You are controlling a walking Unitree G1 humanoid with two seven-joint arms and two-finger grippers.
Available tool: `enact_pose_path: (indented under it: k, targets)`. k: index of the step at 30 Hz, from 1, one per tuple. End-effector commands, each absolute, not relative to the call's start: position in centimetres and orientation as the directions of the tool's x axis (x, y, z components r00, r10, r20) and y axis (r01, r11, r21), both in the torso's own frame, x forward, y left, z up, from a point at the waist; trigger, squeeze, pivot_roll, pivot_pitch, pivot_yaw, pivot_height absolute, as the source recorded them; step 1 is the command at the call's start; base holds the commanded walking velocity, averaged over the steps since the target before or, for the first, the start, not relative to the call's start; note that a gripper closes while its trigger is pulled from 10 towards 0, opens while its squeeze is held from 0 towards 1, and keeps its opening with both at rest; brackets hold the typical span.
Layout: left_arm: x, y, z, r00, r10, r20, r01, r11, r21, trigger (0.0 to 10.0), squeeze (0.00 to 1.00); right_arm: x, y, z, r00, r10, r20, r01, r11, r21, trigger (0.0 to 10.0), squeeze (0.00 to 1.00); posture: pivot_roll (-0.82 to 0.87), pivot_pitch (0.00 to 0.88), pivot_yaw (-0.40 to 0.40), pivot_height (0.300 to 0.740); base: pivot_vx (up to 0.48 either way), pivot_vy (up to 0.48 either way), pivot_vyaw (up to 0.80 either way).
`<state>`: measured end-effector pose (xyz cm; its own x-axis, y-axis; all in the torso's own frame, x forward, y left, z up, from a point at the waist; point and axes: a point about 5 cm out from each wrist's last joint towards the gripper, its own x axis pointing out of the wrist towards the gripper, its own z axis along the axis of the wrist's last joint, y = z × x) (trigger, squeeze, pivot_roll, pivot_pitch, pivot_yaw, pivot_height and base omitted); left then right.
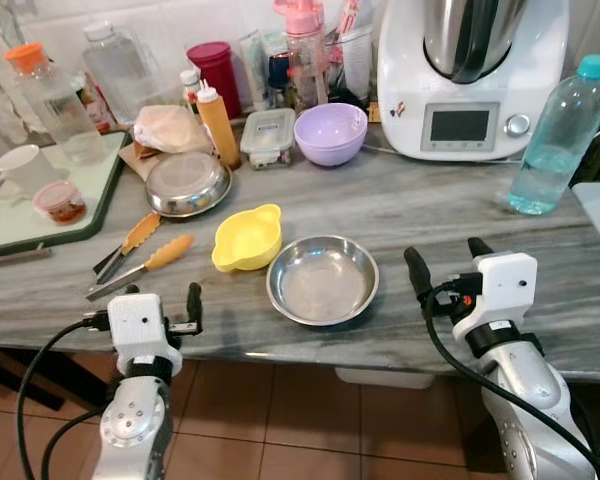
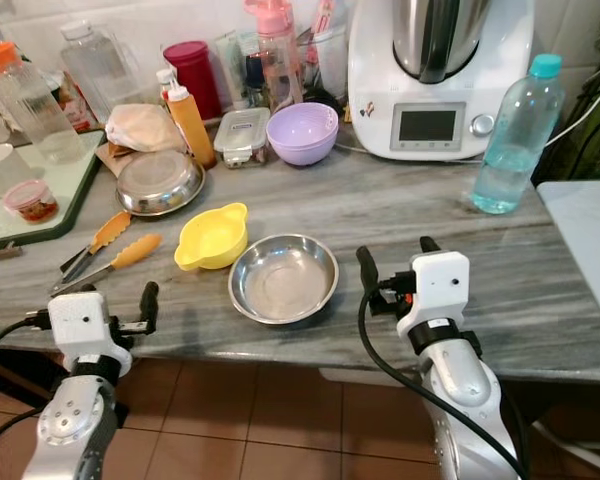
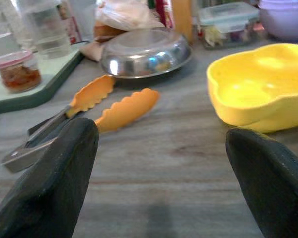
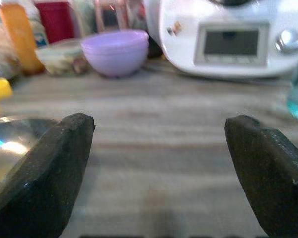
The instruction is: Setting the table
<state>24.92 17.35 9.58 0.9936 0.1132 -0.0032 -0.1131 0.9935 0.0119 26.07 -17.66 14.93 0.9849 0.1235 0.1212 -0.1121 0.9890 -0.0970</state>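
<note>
Left gripper [image 1: 162,296], fingers spread wide and holding nothing, poised at the near edge of the grey marble counter [image 1: 430,210]; between its fingertips, in the left wrist view, is mostly bare counter, with the orange-tipped tongs [image 3: 84,111] beyond the left one and the yellow bowl [image 3: 260,87] beyond the right. Right gripper [image 1: 446,257], likewise wide open and empty, held over the counter's near edge just right of the empty steel bowl [image 1: 322,279], which sits near the front at centre. The yellow bowl touches or nearly touches the steel bowl's far left rim; the tongs lie to its left. Behind them: a second steel dish [image 1: 187,183], an orange squeeze bottle [image 1: 217,122], a lidded food container [image 1: 268,136] and a lilac bowl [image 1: 330,133]. At far right stand a white kitchen machine [image 1: 470,75] and a blue-capped water bottle [image 1: 558,137]; at far left, a green-rimmed tray [image 1: 50,235] carrying a white mug [image 1: 18,170] and a small jar [image 1: 60,201].
</note>
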Motion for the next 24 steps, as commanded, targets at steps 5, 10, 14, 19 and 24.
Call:
enact_pose_path:
  k: [5,10,14,19,24]
  targets:
    - [25.9,18.0,11.0,0.994,0.1,0.041,-0.102,0.994,0.05,10.0,0.0,25.8,-17.2,16.3,0.981,0.064,0.186,-0.047,0.994,-0.095,10.0,0.0,-0.33,0.126,0.221,0.74,0.0,0.0,0.0]
    - [26.3,17.9,10.9,0.992,0.121,0.035,-0.123,0.992,0.035,10.0,0.0,25.4,-17.1,16.0,0.984,0.036,0.174,-0.024,0.997,-0.067,10.0,0.0,-0.3,0.13,0.211,0.74,0.0,0.0,0.0]
    - [25.9,17.9,10.4,0.991,0.131,0.022,-0.132,0.99,0.048,10.0,0.0,24.8,-17.1,15.1,0.99,0.017,0.139,-0.008,0.998,-0.065,10.0,0.0,-0.3,0.143,0.191,0.74,0.0,0.0,0.0]
    - [25.1,17.8,9.8,0.991,0.137,0.009,-0.137,0.989,0.046,10.0,0.0,24.8,-17.6,15.3,0.99,0.013,0.143,-0.001,0.996,-0.086,10.0,0.0,-0.31,0.144,0.191,0.74,0.0,0.0,0.0]
    - [26.0,17.4,10.3,0.993,0.116,0.03,-0.117,0.992,0.038,10.0,0.0,25.6,-17.2,15.5,0.987,0.029,0.158,-0.016,0.996,-0.083,10.0,0.0,-0.29,0.115,0.187,0.74,0.0,0.0,0.0]
